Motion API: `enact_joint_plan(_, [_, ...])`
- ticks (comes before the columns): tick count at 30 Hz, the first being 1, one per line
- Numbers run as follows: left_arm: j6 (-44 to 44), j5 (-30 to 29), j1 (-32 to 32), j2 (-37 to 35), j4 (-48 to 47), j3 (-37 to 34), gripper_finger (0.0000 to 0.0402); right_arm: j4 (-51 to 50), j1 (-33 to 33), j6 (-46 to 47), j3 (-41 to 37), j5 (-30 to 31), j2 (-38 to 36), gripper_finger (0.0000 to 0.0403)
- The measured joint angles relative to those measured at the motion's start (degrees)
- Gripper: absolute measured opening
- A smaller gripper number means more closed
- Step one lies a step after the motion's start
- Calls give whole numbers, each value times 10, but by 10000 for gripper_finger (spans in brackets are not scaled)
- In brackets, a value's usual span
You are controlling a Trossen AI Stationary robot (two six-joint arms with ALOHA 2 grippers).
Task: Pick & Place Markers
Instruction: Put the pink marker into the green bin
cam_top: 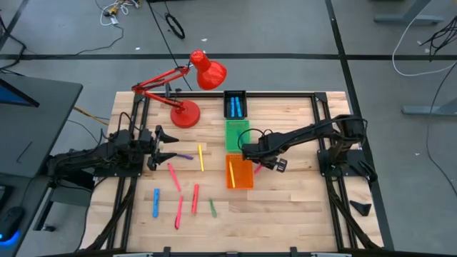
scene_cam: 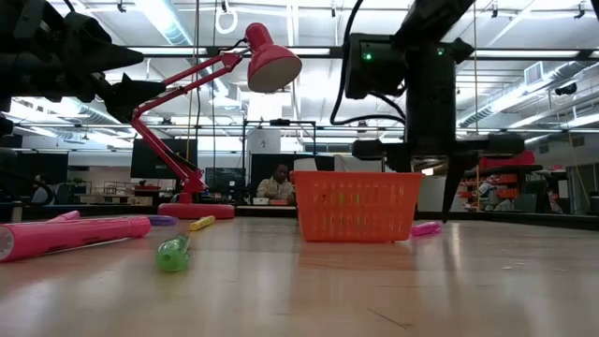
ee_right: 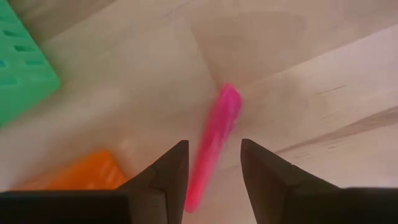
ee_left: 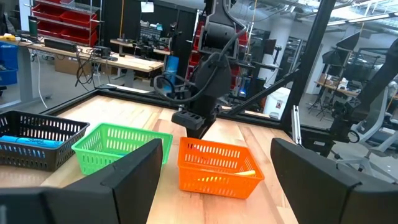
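A pink marker (ee_right: 214, 143) lies flat on the wooden table just right of the orange tray (cam_top: 239, 173). My right gripper (ee_right: 213, 149) points down over it, open, with one finger on either side and the tips above it (scene_cam: 426, 227). Several more markers lie loose on the table's left half: purple (cam_top: 184, 156), yellow (cam_top: 201, 158), pink (cam_top: 173, 176), blue (cam_top: 156, 203) and green (cam_top: 212, 208). The orange tray holds a yellow marker, and the black tray (cam_top: 235, 105) holds blue ones. My left gripper (cam_top: 168, 146) waits open at the table's left.
A green tray (cam_top: 237, 134) sits between the black and orange trays. A red desk lamp (cam_top: 189, 96) stands at the far left of the table. Black frame rails run along the table's sides. Bare wood lies near the front edge, right of the green marker.
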Motion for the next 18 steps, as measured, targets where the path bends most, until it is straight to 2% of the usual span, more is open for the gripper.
enact_joint_plan(5, [0, 0, 0, 0, 0, 0, 307, 30, 0, -9, 0, -11, 23, 146])
enact_joint_plan(13, [0, 0, 0, 0, 0, 0, 307, 25, -3, -18, -1, -17, 25, 144])
enact_joint_plan(18, [0, 0, 0, 0, 0, 0, 307, 21, -2, -40, -1, -20, 25, 114])
